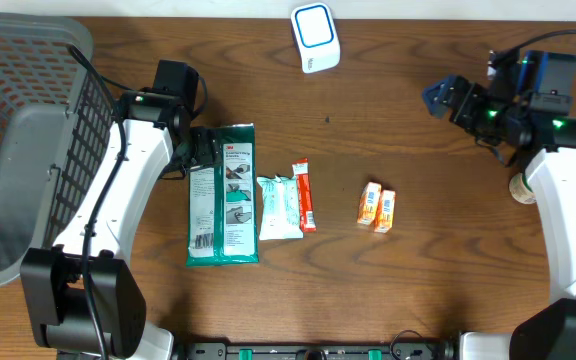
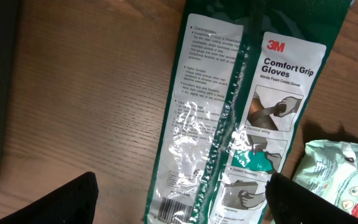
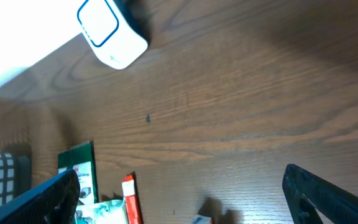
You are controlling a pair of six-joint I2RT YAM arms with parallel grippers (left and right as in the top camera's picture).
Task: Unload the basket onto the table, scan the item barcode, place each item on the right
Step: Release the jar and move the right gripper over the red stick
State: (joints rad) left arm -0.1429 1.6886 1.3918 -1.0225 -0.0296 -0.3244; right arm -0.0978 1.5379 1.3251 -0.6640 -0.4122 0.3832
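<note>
A green 3M glove package (image 1: 223, 195) lies flat on the wooden table, its barcode (image 2: 176, 208) showing at the near end. My left gripper (image 1: 196, 150) hovers open over the package's upper left edge; in the left wrist view the left gripper (image 2: 179, 211) straddles the package (image 2: 241, 118) without touching it. The white scanner with a blue ring (image 1: 315, 37) sits at the table's back edge. My right gripper (image 1: 443, 95) hangs open at the back right with nothing in it; from the right gripper (image 3: 182, 205) the scanner (image 3: 110, 31) shows far off.
Right of the gloves lie a pale teal wipes pack (image 1: 278, 207), a red stick pack (image 1: 306, 195) and two small orange boxes (image 1: 376, 207). A grey wire basket (image 1: 18, 140) stands at the left edge. A cream round object (image 1: 521, 187) sits beside the right arm.
</note>
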